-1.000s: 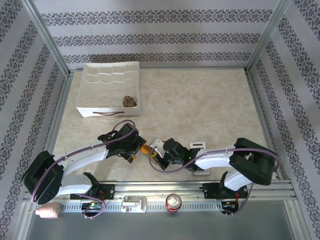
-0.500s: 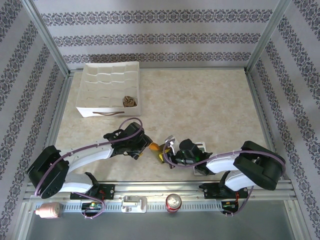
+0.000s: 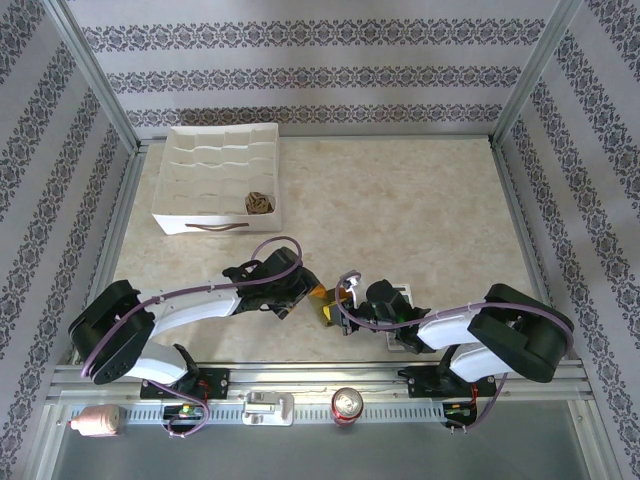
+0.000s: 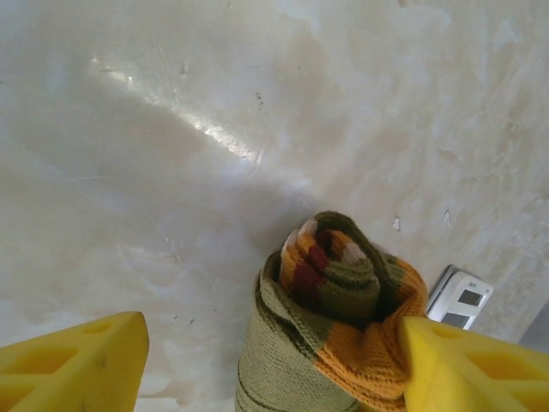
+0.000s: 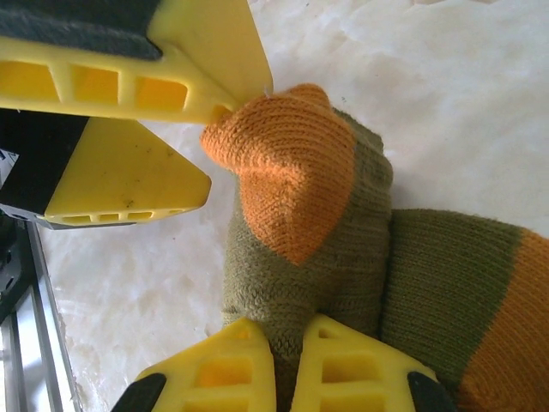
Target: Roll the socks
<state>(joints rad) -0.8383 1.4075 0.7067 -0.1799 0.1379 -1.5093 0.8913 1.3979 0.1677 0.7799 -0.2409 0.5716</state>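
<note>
The olive green sock with orange toe and striped cuff (image 4: 334, 335) lies rolled into a bundle on the marble table, near the front middle (image 3: 320, 293). My left gripper (image 4: 273, 330) stands open around the roll. Its right finger (image 4: 472, 369) touches the orange part and its left finger (image 4: 69, 360) stays apart from the roll. My right gripper (image 5: 287, 330) is shut on the olive fabric (image 5: 326, 257) from the opposite side. From above, the left gripper (image 3: 303, 288) and right gripper (image 3: 345, 300) face each other. The brown argyle sock (image 3: 259, 202) sits rolled in a box compartment.
A white divided organizer box (image 3: 215, 180) stands at the back left. A small white device (image 3: 400, 295) lies just right of the sock. A soda can (image 3: 347, 403) and a pink-capped bottle (image 3: 95, 422) rest on the front rail.
Both grippers and the green sock have shifted to the right along the table's front. The left jaws narrowed briefly, then widened again. The right gripper has stayed shut on the sock.
</note>
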